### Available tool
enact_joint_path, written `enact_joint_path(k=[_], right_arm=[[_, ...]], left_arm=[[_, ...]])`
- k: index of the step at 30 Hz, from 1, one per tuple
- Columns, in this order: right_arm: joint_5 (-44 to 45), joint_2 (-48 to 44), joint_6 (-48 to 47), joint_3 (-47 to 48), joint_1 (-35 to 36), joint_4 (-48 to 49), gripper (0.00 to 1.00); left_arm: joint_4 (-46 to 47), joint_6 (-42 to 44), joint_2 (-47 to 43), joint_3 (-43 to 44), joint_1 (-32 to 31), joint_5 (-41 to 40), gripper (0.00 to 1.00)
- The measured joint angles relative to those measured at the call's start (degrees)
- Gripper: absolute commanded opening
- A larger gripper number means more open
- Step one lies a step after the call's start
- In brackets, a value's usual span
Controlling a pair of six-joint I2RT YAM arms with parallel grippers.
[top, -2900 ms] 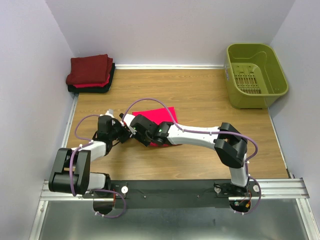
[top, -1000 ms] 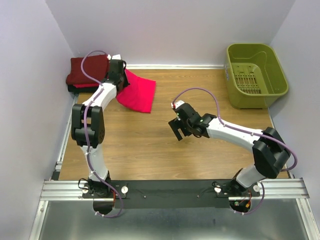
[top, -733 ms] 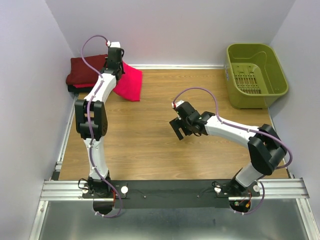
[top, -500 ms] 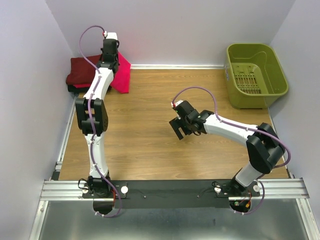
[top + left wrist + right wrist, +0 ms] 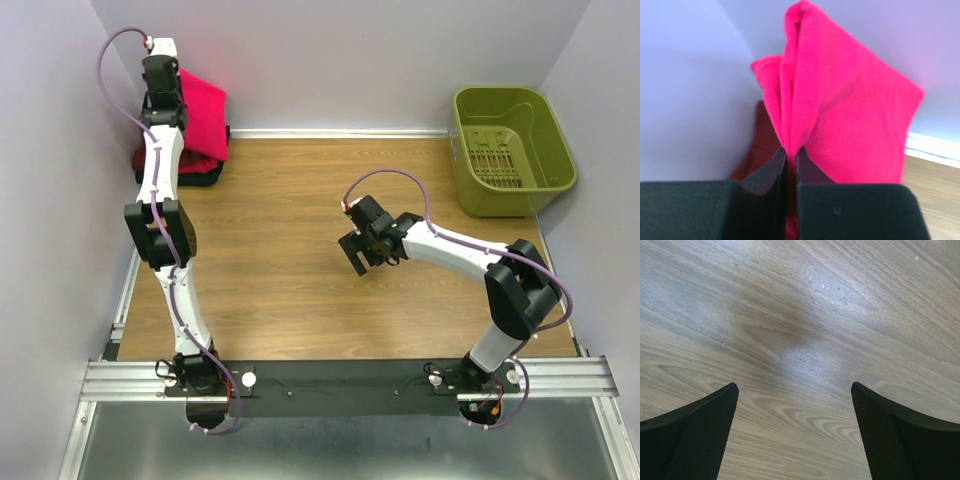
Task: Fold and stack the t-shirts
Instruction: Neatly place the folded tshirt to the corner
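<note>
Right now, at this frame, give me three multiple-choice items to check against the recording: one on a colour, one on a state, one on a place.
1. What colour is the basket?
A) olive-green
B) blue
C) white

2. How do the jaws of the right gripper stand?
A) shut on a t-shirt
B) open, holding nothing
C) shut on the basket's rim

3. Where is the pink-red t-shirt?
A) lying in the basket
B) held by the right gripper
C) hanging from the jaws of the left gripper, above the folded stack

Key:
1 A, the top view shows an olive-green basket at the far right.
2 B, the right wrist view shows them wide apart over the bare table.
3 C, the left wrist view shows the jaws pinching the cloth, with the dark stack below.
</note>
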Motion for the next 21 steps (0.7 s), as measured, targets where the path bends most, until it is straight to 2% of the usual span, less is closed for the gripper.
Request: enact_joint_path(k=[9,21], right_arm=[[0.02,1.97,0.11,1.75,0.00,-2.19,1.00],[-0.02,4.48,1.09,4.24,0.00,-5.14,0.99]], left_arm=[[2.93,3.93,4.35,1.77,5.16,-0.13,0.00],[9.62,10.49,12.59,1.77,6.23,-4.63,0.00]])
